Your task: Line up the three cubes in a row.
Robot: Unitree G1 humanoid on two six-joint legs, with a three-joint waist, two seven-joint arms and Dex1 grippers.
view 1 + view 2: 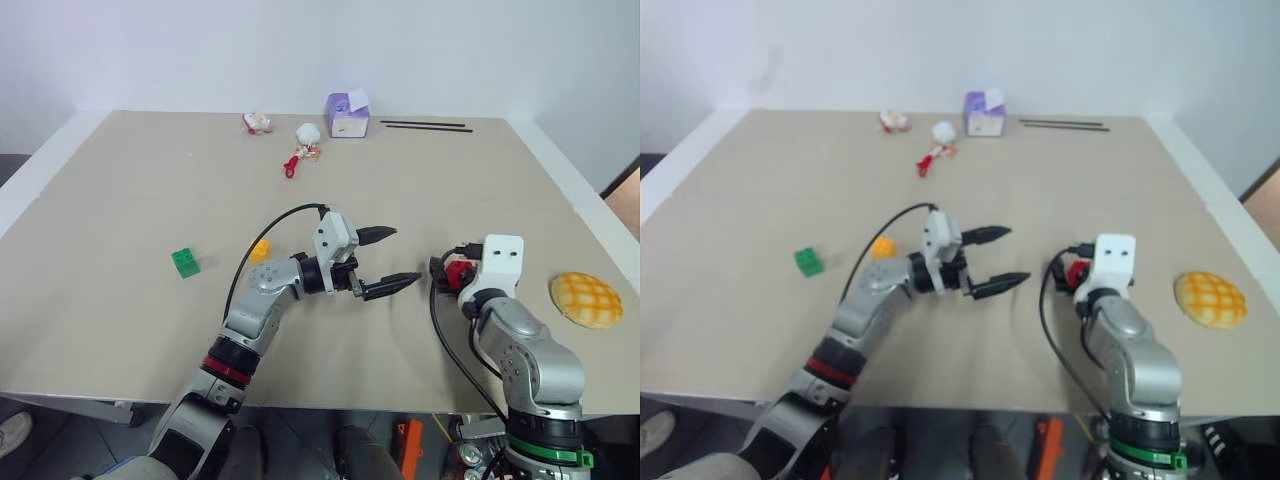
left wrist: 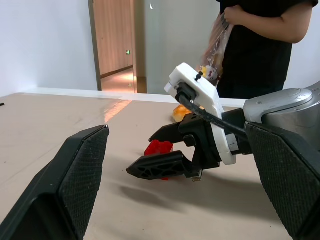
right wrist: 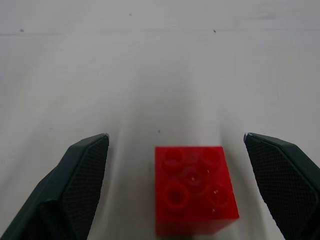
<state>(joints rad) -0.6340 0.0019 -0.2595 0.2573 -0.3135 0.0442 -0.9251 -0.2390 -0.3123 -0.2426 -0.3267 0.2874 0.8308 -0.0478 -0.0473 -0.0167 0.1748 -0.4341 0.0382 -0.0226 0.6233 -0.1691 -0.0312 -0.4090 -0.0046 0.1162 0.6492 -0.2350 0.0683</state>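
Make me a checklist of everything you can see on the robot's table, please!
Surface: tan table, white edges.
Job's things: red cube between the open right gripper fingers, not gripped; green cube left; yellow-orange cube behind the left arm. No row yet.
Clutter: purple-and-white box, small toys, two black sticks at the far edge; checkered bun right.
Grippers: left gripper open, empty.
Cables: black cable on the left arm.
Surroundings: person holding a bag; doorway.

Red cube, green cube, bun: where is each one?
red cube [image 3: 194, 187], right wrist view, studded top.
green cube [image 1: 185, 262], left eye view, top face.
bun [image 1: 586, 299], left eye view, checkered top.
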